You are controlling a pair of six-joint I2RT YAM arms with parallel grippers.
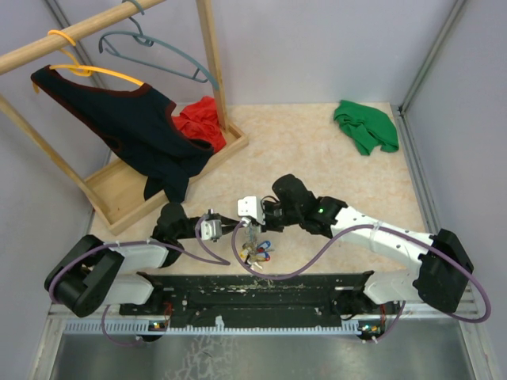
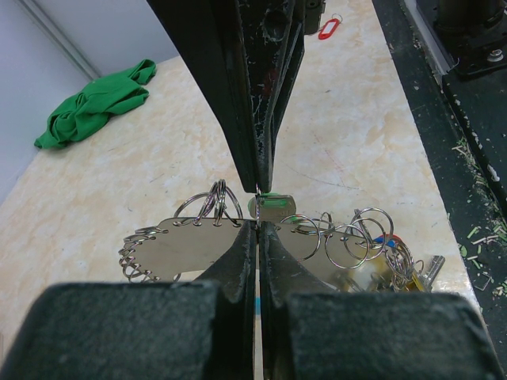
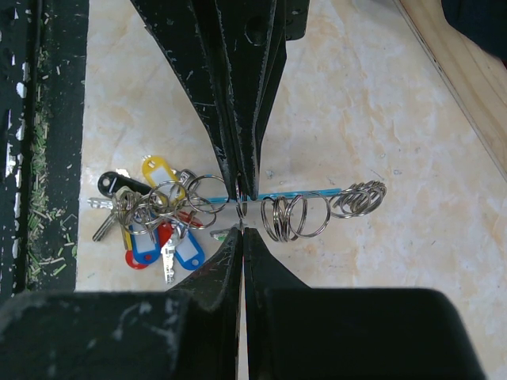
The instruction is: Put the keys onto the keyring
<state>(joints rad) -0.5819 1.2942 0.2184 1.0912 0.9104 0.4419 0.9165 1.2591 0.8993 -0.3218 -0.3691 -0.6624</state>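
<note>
I worked in a robotics lab test cell: grey partition walls (image 1: 317, 47) on aluminium framing (image 1: 432, 54) enclosed my tabletop (image 1: 317, 158), with a wooden clothes rack (image 1: 211, 55) as a prop.

Keyring (image 3: 277, 218): shiny metal coils; key tags (image 3: 158, 171) glossy plastic. Tabletop (image 1: 317, 150): matt mottled beige. Green cloth (image 1: 364, 127): soft, crumpled. Rack (image 1: 212, 63): bare pale wood. Black garment (image 1: 135, 127): matt fabric.

We find the left arm (image 1: 139, 255) lying low along the near edge, its wrist reaching rightward. The left end effector (image 2: 258, 207) has its jaws closed tip to tip; we cannot tell what lies between them. The right arm (image 1: 380, 237) stretches leftward, bent at the elbow, with the wrist turned downward. The right end effector (image 3: 242, 207) is pinched on the keyring (image 3: 301, 192). The two end effectors nearly meet at centre.
</note>
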